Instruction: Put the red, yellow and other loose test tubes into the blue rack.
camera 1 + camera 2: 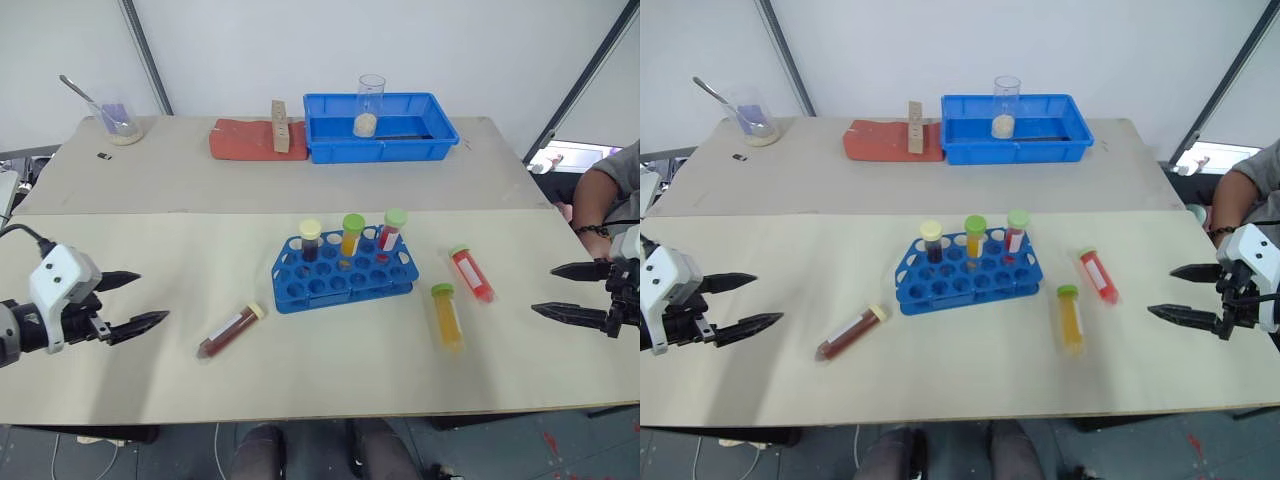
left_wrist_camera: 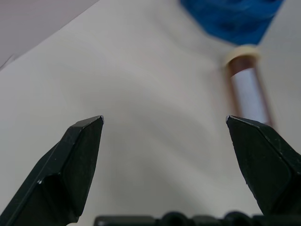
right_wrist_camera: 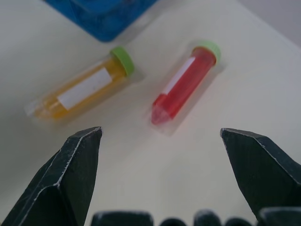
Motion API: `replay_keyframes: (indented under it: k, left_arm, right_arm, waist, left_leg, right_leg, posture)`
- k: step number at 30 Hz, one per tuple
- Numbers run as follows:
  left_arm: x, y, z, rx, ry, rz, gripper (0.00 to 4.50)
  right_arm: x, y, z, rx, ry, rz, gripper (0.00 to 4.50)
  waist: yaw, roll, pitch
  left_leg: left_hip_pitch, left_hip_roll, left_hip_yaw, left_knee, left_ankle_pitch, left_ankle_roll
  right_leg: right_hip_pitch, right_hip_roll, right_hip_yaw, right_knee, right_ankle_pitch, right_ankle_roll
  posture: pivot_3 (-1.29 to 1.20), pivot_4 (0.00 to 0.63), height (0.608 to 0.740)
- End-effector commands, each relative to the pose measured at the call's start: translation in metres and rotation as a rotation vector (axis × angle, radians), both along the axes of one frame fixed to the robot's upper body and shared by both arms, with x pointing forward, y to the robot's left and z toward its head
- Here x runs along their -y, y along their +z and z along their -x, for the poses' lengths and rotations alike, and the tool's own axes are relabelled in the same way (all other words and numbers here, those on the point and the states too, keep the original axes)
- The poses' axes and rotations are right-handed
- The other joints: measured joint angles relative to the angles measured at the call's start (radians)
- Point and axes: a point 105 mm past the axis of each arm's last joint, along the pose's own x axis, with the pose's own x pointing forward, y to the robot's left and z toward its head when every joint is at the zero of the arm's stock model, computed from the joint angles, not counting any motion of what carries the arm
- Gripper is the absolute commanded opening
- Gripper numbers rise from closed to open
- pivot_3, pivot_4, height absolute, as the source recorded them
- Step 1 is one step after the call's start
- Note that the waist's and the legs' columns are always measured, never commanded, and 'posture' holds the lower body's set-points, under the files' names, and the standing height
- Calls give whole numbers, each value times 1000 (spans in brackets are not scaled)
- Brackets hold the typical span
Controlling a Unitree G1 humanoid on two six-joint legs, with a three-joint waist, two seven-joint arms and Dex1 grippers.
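The blue rack stands mid-table with three capped tubes upright in its back row. Three loose test tubes lie flat around it. A dark red-brown one with a cream cap is to its left, a yellow one with a green cap and a red one with a green cap to its right. My left gripper hovers open left of the brown tube, apart from it. My right gripper is open right of the red tube and yellow tube, touching neither.
A larger blue tray at the back holds a glass beaker. Beside it lies a red pad with a wooden block. A glass dish with a spoon sits back left. A person's arm rests at the right edge.
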Motion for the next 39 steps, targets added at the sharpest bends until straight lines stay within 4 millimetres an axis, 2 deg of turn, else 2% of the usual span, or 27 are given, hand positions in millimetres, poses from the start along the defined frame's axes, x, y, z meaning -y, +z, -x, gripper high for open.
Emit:
replay_keyframes:
  k: [1, 5, 11, 15, 19, 25, 30, 37, 39]
  left_arm:
    - [43, 13, 8, 20, -187, 15, 4489]
    - [78, 20, 14, 17, -340, 43, 4489]
    - [101, 29, 12, 54, -451, 63, 4489]
    - [118, 22, 17, 51, -527, 75, 4489]
    - [131, 19, 13, 80, -590, 76, 4489]
    - [148, 18, 16, 102, -684, 69, 4489]
    - [157, 19, 13, 121, -721, 80, 4489]
    - [165, 17, 12, 125, -749, 93, 4489]
    - [166, 15, 12, 124, -751, 94, 4500]
  right_arm:
    - [-12, 18, 1, 64, 11, -46, 4459]
    - [-24, 21, -7, 100, -13, -70, 4459]
    - [-42, 19, -30, 39, -147, 124, 4459]
    - [-44, 21, -59, -32, -273, 90, 4459]
    - [-49, 22, -90, -103, -380, 64, 4459]
    - [-51, 7, -112, -206, -406, 118, 4459]
    - [-52, -7, -118, -300, -400, 164, 4459]
    - [-56, -31, -112, -442, -350, 207, 4459]
    - [-57, -35, -111, -468, -344, 211, 3932]
  waist:
    - [1, 0, 0]
    - [0, 0, 0]
    - [-10, 1, 0]
    - [-9, 1, 0]
    - [-5, 1, 0]
    - [2, 1, 0]
    - [1, 1, 0]
    - [-6, 1, 0]
    - [-7, 1, 0]
  left_leg:
    - [0, 0, 0, 0, 0, 0]
    - [0, 0, -1, 1, 0, 0]
    - [1, 0, -1, 2, 0, 0]
    - [1, -1, -1, 3, 0, 0]
    - [-3, -1, -2, 6, 0, 0]
    - [-7, -2, -3, 6, 0, 1]
    - [-8, -2, -3, 6, 0, 1]
    - [-7, -2, -4, 7, 0, 1]
    - [-7, -2, -4, 8, 0, 1]
  right_leg:
    - [0, 0, 0, 0, 0, 0]
    - [1, 1, 0, 1, 0, 1]
    - [1, 2, 2, 3, 0, 0]
    - [1, 2, 2, 2, 0, 0]
    - [-1, 2, 2, 1, 1, 1]
    - [-1, 2, 2, -2, 8, 5]
    - [-1, 2, 2, -3, 9, 5]
    - [0, 2, 1, -1, 9, 6]
    - [0, 2, 2, -1, 9, 6]
  posture:
    - [0, 150, 740]
    - [0, 150, 740]
    - [0, 150, 740]
    - [0, 150, 740]
    - [0, 150, 740]
    - [0, 150, 740]
    - [0, 150, 740]
    - [0, 150, 740]
    - [0, 150, 740]
